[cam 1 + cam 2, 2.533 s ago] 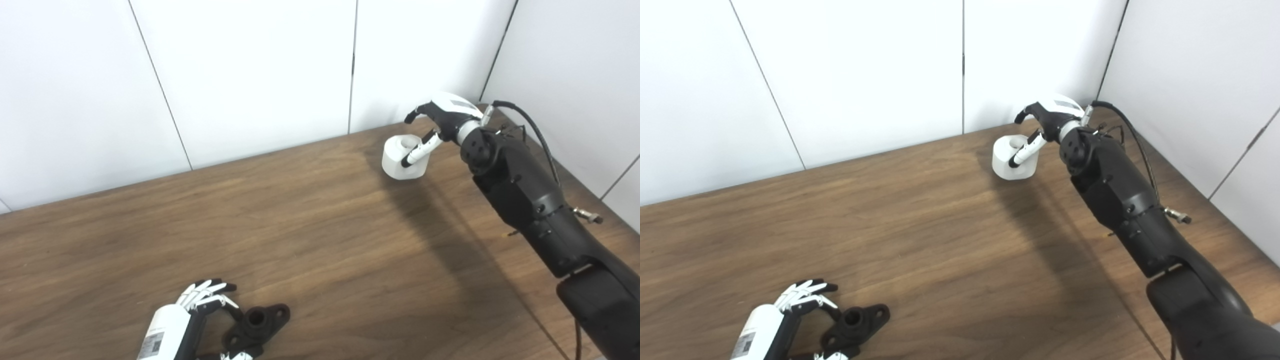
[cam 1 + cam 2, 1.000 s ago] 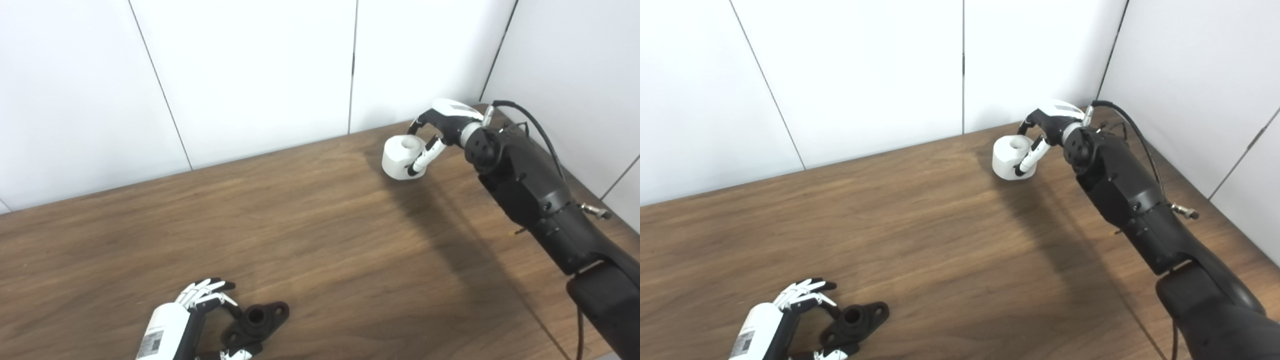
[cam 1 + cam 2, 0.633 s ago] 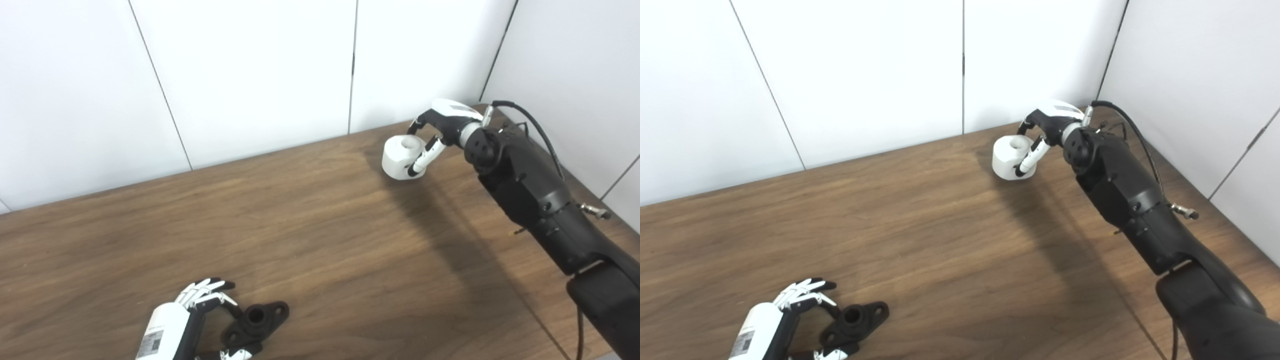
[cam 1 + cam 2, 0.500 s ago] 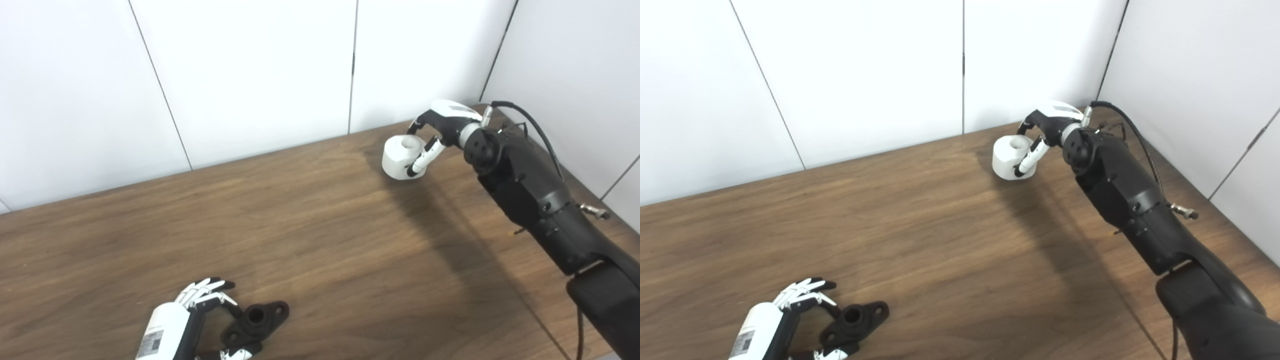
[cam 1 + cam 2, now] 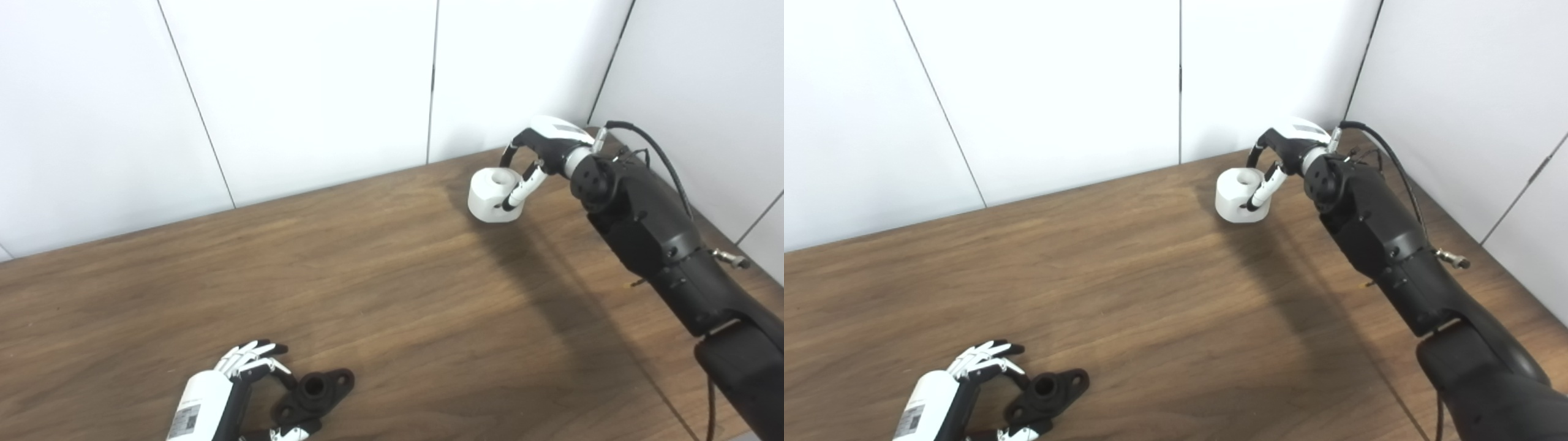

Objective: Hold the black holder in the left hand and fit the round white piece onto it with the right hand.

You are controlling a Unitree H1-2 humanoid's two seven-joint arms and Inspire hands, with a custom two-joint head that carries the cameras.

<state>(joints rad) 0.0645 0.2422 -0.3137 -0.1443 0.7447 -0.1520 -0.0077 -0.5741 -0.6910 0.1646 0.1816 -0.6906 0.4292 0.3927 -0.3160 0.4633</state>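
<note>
In the left eye view, the right hand [image 5: 539,160] reached to the far right corner of the desk [image 5: 392,294] and had its fingers [image 5: 519,191] curled around the round white piece [image 5: 493,196]. One finger lay against the near side and others arched over the far rim. Whether the piece was lifted clear of the wood or resting on it could not be told. At the near edge the left hand [image 5: 245,380] had its fingers spread about the black holder [image 5: 313,392], which lay flat on the desk; whether they gripped it was unclear. By my judgement the task stood at its first stage: both parts were being taken hold of, while carrying them together and fitting them was yet to come.

In the right eye view, the round white piece [image 5: 1238,196] showed as a smooth matte, stubby cylinder with a round hole sunk into its flat top. The black holder [image 5: 1047,392] was a dull black flange, a lobed plate with a round central bore and small ear holes. The desk [image 5: 1151,294] was dark wood with a long streaked grain, backed by plain white wall panels [image 5: 1047,79].
</note>
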